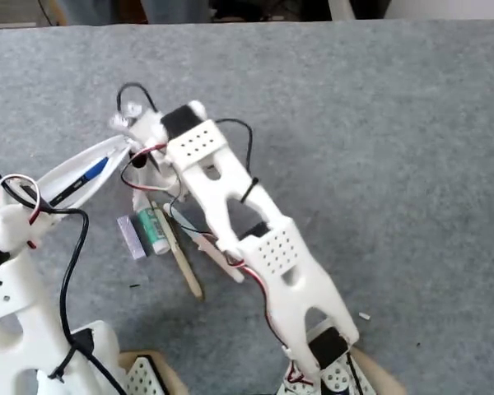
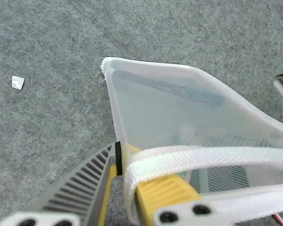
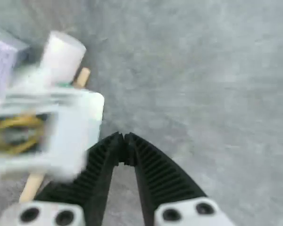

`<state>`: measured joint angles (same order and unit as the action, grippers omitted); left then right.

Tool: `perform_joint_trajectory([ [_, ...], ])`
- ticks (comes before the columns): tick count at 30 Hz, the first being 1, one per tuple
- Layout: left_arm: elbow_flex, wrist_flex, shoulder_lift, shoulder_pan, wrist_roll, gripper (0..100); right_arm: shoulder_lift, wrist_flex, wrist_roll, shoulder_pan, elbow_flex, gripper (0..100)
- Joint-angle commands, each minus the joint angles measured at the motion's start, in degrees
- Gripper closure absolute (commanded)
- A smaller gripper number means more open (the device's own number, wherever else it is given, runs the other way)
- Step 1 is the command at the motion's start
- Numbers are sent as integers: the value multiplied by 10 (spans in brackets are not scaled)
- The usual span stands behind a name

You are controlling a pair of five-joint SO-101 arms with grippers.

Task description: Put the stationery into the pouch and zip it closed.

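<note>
Low at the left, the left gripper (image 2: 123, 165) pinches the edge of the pouch (image 2: 179, 113). Farther up, the right gripper (image 3: 125, 141) has its jaws pressed together, holding nothing, just beside the pouch. A blue pen (image 1: 89, 174) lies inside it.

Right gripper (image 3: 125, 139) closed, left gripper (image 2: 120, 162) seemingly clamped

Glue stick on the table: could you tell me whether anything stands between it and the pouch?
Nothing lies on the table between the glue stick and the pouch. The right gripper, shut and empty, hangs over that gap near the pouch's end and could crowd the way in.
</note>
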<state>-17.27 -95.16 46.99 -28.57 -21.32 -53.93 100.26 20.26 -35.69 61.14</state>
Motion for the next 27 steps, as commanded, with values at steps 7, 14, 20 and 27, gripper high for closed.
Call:
perform_joint_trajectory([
  [7,17,-3,4,0,5,972,103,10,3,55,22,987],
  [14,17,-3,4,0,5,972,144,10,3,65,22,987],
  [20,17,-3,4,0,5,972,182,10,3,65,22,987],
  [27,17,-3,4,0,5,972,195,6,11,41,-181,981],
])
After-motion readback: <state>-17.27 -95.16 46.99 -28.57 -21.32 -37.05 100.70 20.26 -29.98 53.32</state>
